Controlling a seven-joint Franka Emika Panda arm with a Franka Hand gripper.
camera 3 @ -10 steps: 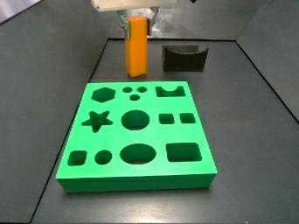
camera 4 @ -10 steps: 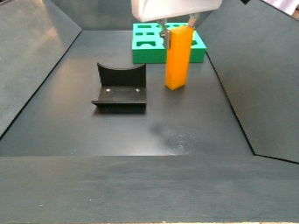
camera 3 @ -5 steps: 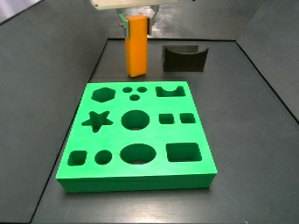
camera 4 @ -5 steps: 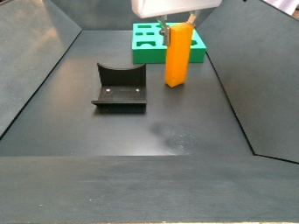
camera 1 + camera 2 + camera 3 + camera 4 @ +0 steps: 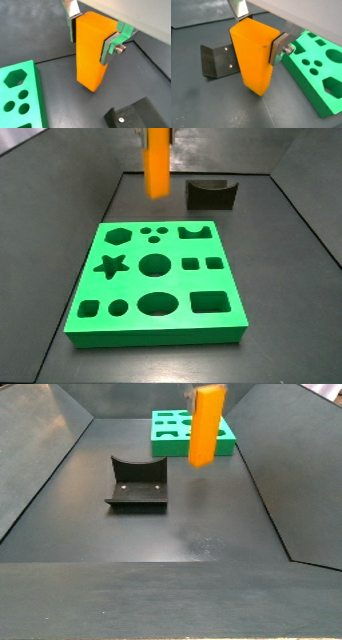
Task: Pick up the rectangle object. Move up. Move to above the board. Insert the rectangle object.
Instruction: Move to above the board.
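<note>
The rectangle object, a tall orange block [image 5: 90, 55], hangs upright between my gripper's [image 5: 90, 41] silver fingers [image 5: 107, 50], which are shut on its upper sides. Both wrist views show this grip; the gripper [image 5: 258, 32] holds the block [image 5: 254, 60] clear of the dark floor. In both side views the block shows [image 5: 158, 163] [image 5: 206, 429], lifted off the floor, with the gripper's fingertips at its upper sides. The green board [image 5: 158, 278] with shaped holes lies flat on the floor, apart from the block. It also shows in the other views [image 5: 160, 449] [image 5: 30, 72] [image 5: 298, 57].
A dark fixture with a curved notch [image 5: 210, 194] stands on the floor beside the block, also seen in other views [image 5: 138, 482] [image 5: 218, 62] [image 5: 137, 115]. Dark sloping walls [image 5: 80, 188] ring the floor.
The block has risen off the floor with the gripper. The gripper body, seen at the top of both side views before, is now out of frame.
</note>
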